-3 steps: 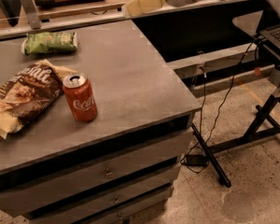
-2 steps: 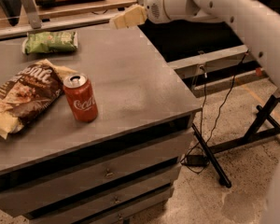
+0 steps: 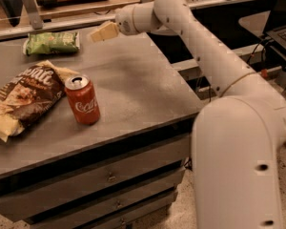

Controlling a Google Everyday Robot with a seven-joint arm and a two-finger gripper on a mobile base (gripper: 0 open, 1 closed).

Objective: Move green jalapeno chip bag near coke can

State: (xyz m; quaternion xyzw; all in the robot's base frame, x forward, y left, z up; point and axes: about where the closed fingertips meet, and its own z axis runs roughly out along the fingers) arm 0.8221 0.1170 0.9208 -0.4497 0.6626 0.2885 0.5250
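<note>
The green jalapeno chip bag (image 3: 52,42) lies flat at the far left of the grey table top (image 3: 133,85). The red coke can (image 3: 82,99) stands upright near the table's front left, well apart from the green bag. My gripper (image 3: 103,32) with cream-coloured fingers hovers above the far part of the table, a short way right of the green bag and pointing toward it. It holds nothing. The white arm reaches in from the right.
A larger dark brown and cream chip bag (image 3: 24,97) lies just left of the can, touching it. The table has drawers (image 3: 109,175) below. A black stand with cables (image 3: 271,46) is on the right. A shelf rail (image 3: 62,4) runs behind the table.
My arm has swung left over the table's far side, bringing the gripper closer to the green bag. The bags and the can have not moved.
</note>
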